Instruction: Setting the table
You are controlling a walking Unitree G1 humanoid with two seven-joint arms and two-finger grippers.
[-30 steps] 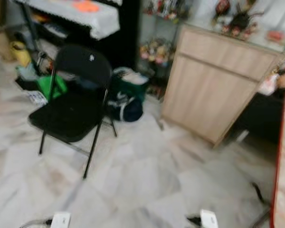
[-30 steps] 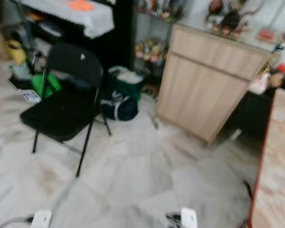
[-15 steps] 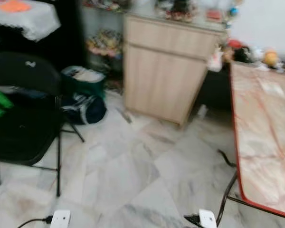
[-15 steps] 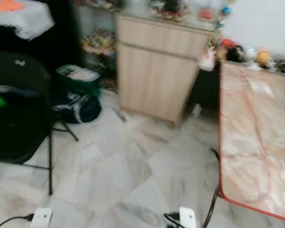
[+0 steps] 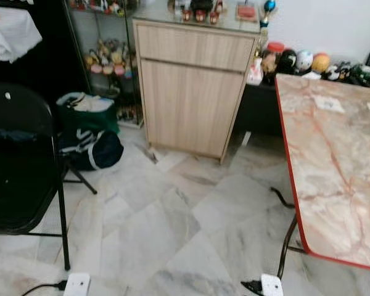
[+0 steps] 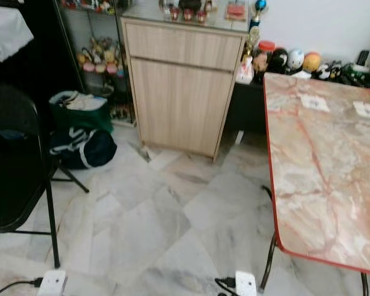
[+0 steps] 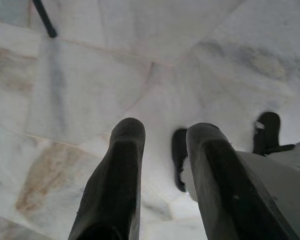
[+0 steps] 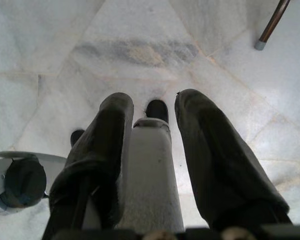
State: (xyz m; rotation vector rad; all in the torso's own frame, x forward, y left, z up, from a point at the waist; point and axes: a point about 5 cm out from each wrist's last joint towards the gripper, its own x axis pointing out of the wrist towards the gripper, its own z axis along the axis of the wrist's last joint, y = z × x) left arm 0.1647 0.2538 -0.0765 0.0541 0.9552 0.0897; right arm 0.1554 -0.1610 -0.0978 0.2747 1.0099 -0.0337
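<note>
Looking forward and down from the robot's head, the scene is a room with a pale grey-veined marble floor (image 5: 172,234). On the right stands a table (image 5: 336,166) with a pinkish marble-patterned top and a red edge, carried on thin dark metal legs. Two small white squares (image 6: 312,102), perhaps napkins or coasters, lie flat on the far part of the tabletop, close to each other. Beyond the table's far end, a row of small round ornaments (image 5: 302,60) sits against the white wall.

In the middle of the far side is a light wooden cabinet (image 5: 191,92) with small figurines on its top. To its left, a dark shelf holds more figurines, and a green and navy bag (image 5: 89,148) rests on the floor beside it. A black folding chair (image 5: 21,179) stands at the left edge.

Both arms hang low, pointing at the floor. The left gripper (image 7: 162,132) has its two black fingers parted with a clear gap between them, and it holds nothing. The right gripper (image 8: 152,102) is likewise spread and empty, with marble tiles and part of the robot's own grey leg visible between the fingers. A table leg tip (image 8: 262,42) is near it.
</note>
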